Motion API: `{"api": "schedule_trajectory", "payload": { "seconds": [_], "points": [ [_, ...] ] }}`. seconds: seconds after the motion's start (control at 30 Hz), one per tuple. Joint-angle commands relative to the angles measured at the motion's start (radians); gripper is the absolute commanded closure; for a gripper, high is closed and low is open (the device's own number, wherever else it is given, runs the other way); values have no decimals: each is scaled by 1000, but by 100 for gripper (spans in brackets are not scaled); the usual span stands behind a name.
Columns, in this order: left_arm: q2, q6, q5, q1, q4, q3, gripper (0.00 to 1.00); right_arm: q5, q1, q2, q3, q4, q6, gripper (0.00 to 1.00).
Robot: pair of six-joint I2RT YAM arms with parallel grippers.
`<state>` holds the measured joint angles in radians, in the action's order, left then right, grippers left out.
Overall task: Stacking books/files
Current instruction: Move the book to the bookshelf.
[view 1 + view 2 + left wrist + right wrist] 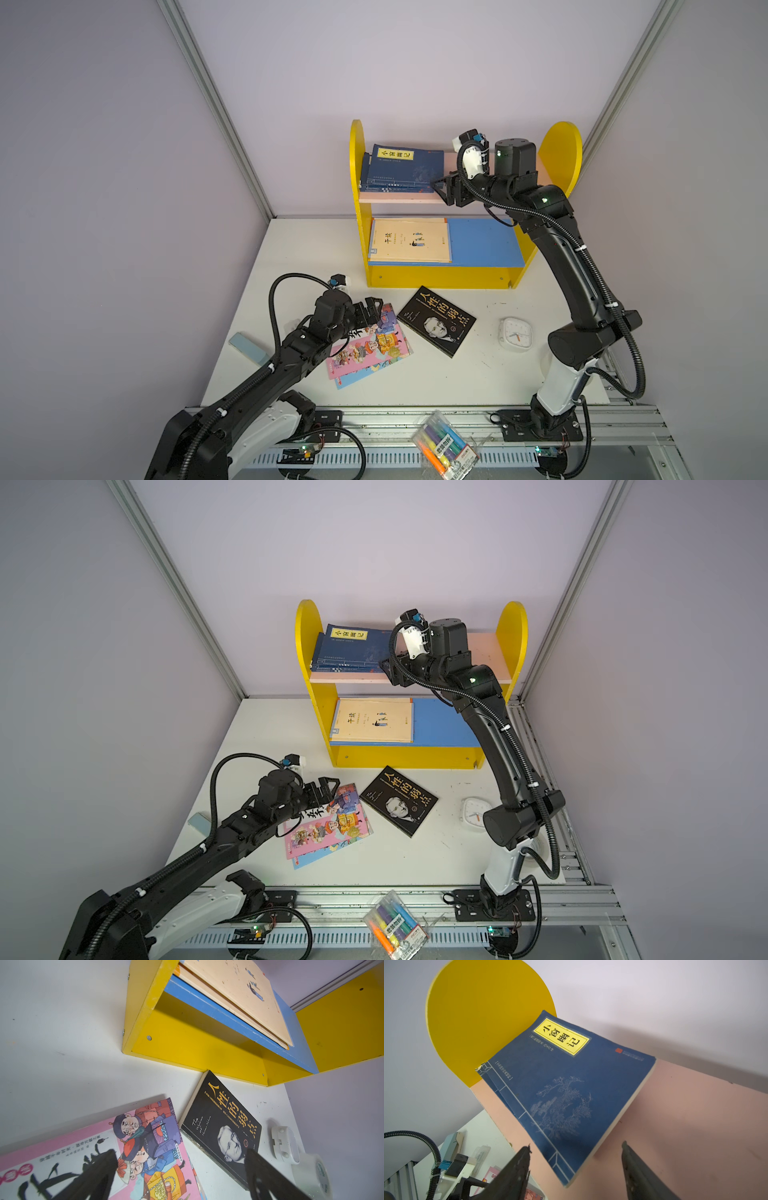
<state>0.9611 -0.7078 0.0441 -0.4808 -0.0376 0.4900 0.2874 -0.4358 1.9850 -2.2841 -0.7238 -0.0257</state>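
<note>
The navy paperbacks with yellow title labels lie flat in a slightly fanned stack on the bookshelf's pink upper shelf, against its rounded yellow end panel. The top one sits skewed, its near corner between the parted jaws of the right gripper, which seem not to pinch it. This looks like a release, so the gripper should draw straight back and level so that no finger drags the cover. Cream books lie on the blue lower shelf. On the table, the left gripper hovers, jaws wide apart, over the pink cartoon book, near the black portrait book.
</note>
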Motion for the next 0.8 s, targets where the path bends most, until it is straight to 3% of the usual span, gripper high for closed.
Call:
{"api": "schedule_trajectory", "payload": {
  "seconds": [0.0, 0.77],
  "points": [
    [4, 1, 13, 2, 28, 1, 2, 43, 0, 12, -2, -13, -62, 29],
    [8, -5, 20, 5, 36, -4, 2, 156, 8, 63, -38, 38, -77, 28]
  ]
}}
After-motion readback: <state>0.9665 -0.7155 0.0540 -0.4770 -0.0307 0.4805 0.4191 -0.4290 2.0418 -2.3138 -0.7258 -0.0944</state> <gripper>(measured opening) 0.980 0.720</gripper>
